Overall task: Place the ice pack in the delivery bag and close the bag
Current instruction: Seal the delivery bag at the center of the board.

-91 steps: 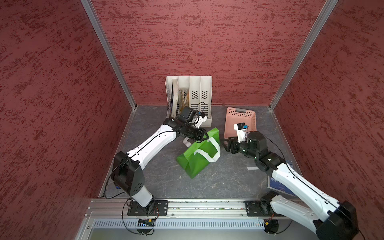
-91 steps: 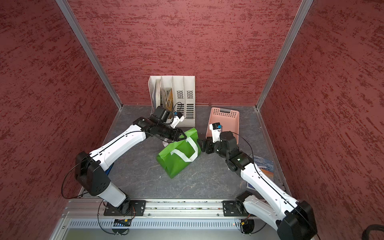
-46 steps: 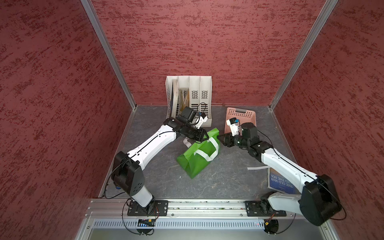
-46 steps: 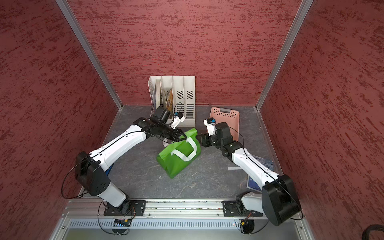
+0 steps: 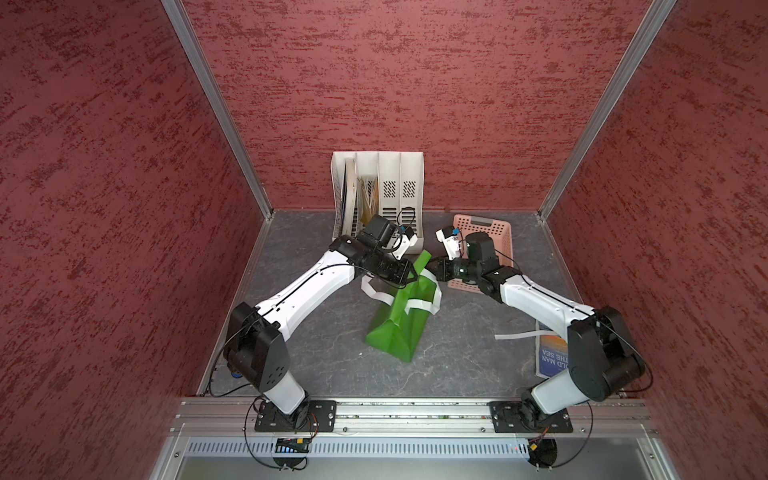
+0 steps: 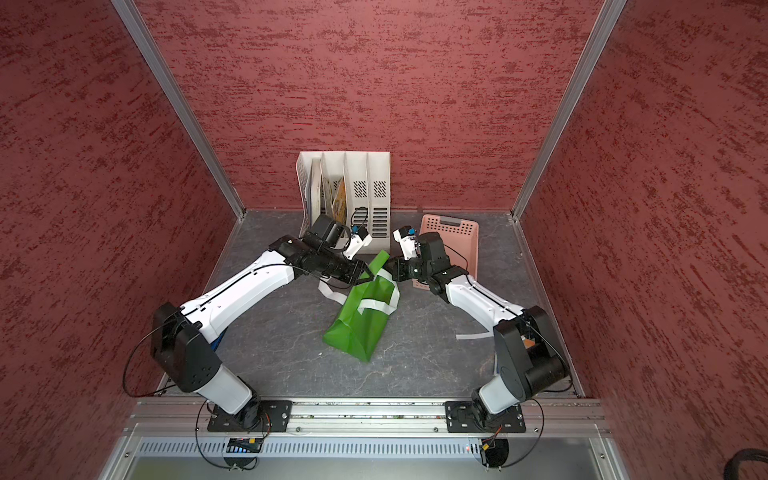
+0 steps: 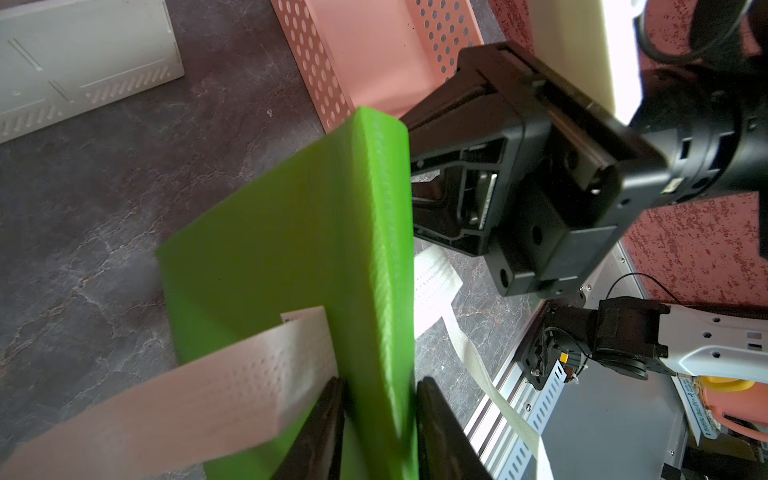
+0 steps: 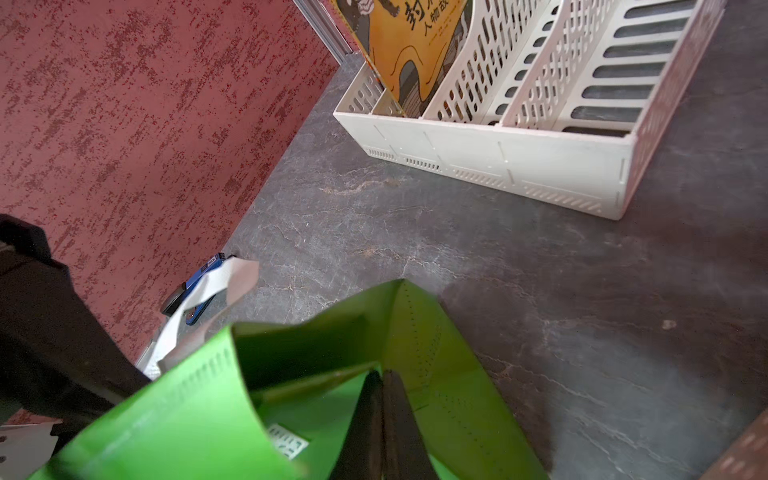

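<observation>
Pinches delivery bag (image 5: 399,328) rim, left fingers (image 7: 320,432) at nine o'clock, right fingers (image 8: 365,419) at three. Likely done to spread its mouth open.

**Left arm** (image 5: 307,286): base on the near rail, elbow low, white forearm reaching forward and inward. Left wrist (image 5: 365,259) black, angled down.
**Left jaws:** one on either side of the delivery bag (image 5: 399,328) wall, closing on it.
**Right arm** (image 5: 536,299): mirrored, forearm reaching inward. Right wrist (image 5: 478,266) roughly level.
**Right jaws:** closed flat together on the bag's rim, opposite the left jaws and near them.
</observation>
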`<state>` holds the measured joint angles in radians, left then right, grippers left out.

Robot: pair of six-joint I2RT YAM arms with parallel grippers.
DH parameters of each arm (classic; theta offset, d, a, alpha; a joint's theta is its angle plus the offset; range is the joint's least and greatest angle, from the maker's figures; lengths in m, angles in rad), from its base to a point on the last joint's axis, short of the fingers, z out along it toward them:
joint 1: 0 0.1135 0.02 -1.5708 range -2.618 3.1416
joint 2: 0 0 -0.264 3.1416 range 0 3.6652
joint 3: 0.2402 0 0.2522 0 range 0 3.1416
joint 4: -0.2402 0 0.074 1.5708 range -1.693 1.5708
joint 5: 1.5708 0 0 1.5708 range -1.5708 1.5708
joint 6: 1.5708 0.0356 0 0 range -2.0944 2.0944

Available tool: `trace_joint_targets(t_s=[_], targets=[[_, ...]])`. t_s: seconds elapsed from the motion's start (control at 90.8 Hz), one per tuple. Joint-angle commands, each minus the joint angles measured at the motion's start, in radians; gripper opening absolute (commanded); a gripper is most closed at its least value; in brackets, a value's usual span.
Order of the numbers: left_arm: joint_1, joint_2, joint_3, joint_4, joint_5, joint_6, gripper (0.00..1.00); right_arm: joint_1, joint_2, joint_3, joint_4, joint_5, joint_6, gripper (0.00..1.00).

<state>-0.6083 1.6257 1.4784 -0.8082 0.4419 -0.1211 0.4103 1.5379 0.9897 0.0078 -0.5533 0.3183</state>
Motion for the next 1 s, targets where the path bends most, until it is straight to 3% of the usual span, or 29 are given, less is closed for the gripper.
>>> trace_joint_targets(t_s=[0.0, 0.132, 0.187, 0.253, 0.408, 0.562, 0.804, 0.992], targets=[[-0.011, 0.042, 0.023, -0.04, -0.006, 0.005, 0.22, -0.004, -0.07, -0.001, -0.031, 0.057, 0.035, 0.11], [-0.015, 0.061, 0.051, -0.07, -0.055, -0.019, 0.05, -0.004, -0.168, 0.06, -0.27, 0.198, 0.129, 0.24], [-0.02, 0.067, 0.064, -0.087, -0.074, -0.028, 0.0, -0.001, -0.198, 0.109, -0.4, 0.256, 0.191, 0.37], [-0.031, 0.067, 0.077, -0.107, -0.101, -0.037, 0.0, 0.009, -0.24, 0.167, -0.528, 0.295, 0.267, 0.49], [-0.061, 0.047, 0.093, -0.133, -0.145, -0.075, 0.0, 0.046, -0.261, 0.317, -0.759, 0.307, 0.493, 0.63], [-0.102, 0.04, 0.115, -0.16, -0.2, -0.101, 0.0, 0.094, -0.163, 0.414, -0.849, 0.244, 0.649, 0.65], [-0.154, 0.037, 0.112, -0.157, -0.279, -0.137, 0.0, 0.143, -0.088, 0.466, -0.847, 0.317, 0.78, 0.69], [-0.194, 0.043, 0.117, -0.157, -0.324, -0.141, 0.0, 0.157, -0.007, 0.488, -0.82, 0.316, 0.832, 0.6]])
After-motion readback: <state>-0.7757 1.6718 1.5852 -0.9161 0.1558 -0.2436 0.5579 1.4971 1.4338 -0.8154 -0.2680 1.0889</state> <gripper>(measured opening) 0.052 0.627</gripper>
